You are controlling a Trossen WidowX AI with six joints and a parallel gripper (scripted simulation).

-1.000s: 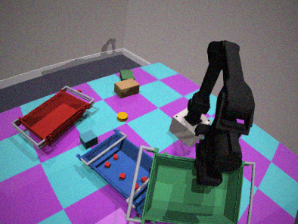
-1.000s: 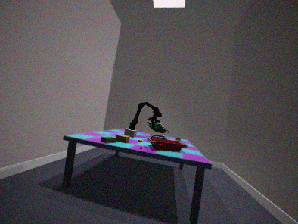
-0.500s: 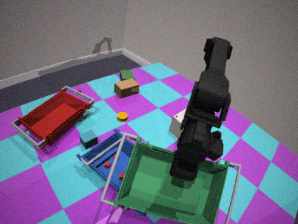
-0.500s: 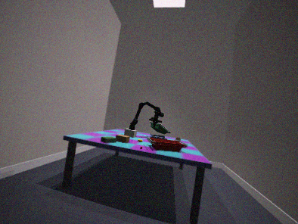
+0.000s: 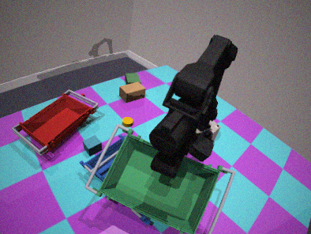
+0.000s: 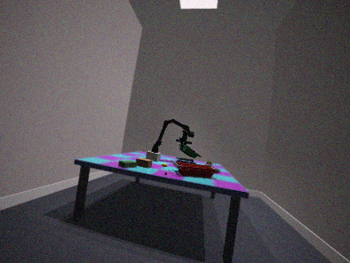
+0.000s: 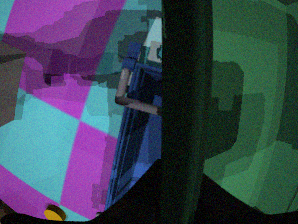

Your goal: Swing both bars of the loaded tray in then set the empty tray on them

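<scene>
My gripper (image 5: 165, 169) (image 7: 170, 165) is shut on the wall of the empty green tray (image 5: 128, 174) (image 6: 191, 151) (image 7: 252, 150). The tray hangs tilted above the table, with its wire bars (image 5: 103, 158) (image 5: 226, 198) out past its ends. The blue tray (image 5: 99, 160) (image 7: 134, 152) stands on the table below and is mostly covered by the green one in the top view. One of its bars (image 5: 108, 159) (image 7: 141, 106) lies in across its top. Its other bar is mostly hidden, and its load is hidden.
A red tray (image 5: 59, 122) (image 6: 196, 170) stands off to the side with its bars out. A teal block (image 5: 92, 145) is near the blue tray. A yellow disc (image 5: 127, 122) (image 7: 54, 212), a brown block (image 5: 132, 92) (image 6: 144, 163) and a green block (image 5: 133, 78) (image 6: 128, 163) lie farther off.
</scene>
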